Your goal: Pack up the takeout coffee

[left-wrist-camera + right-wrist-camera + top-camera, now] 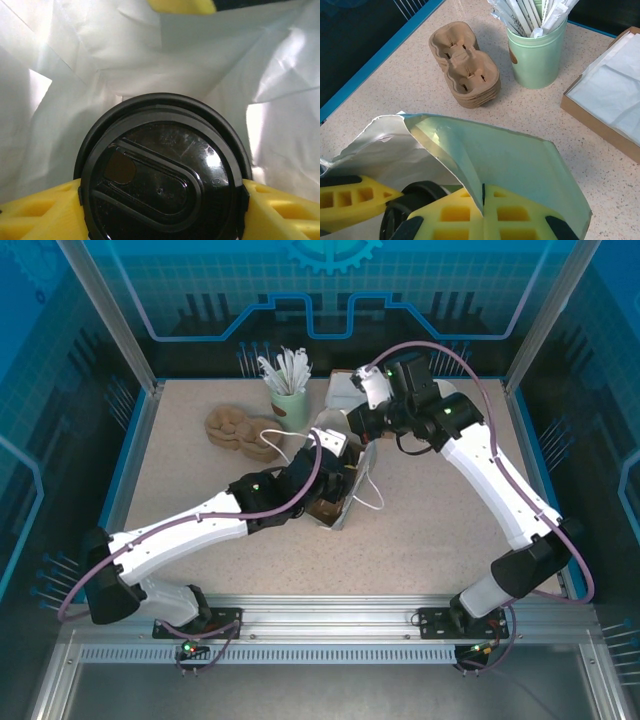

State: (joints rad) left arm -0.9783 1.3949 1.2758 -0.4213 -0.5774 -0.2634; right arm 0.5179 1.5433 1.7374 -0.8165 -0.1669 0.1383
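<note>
My left gripper [160, 217] clasped the takeout coffee [160, 175] by its sides at lower centre of the left-wrist frame, inside the bag [75, 75] whose rim my right gripper [483, 210] pinched tight; I judged it light, crushable paper, best held gently round its wall.

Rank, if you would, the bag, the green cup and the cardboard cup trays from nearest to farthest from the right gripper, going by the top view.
From the right gripper:
1. Bag: nearest, its rim pinched in the shut gripper.
2. Green cup: to the gripper's left, a little farther back.
3. Cardboard cup trays: farthest, left beyond the cup.
</note>
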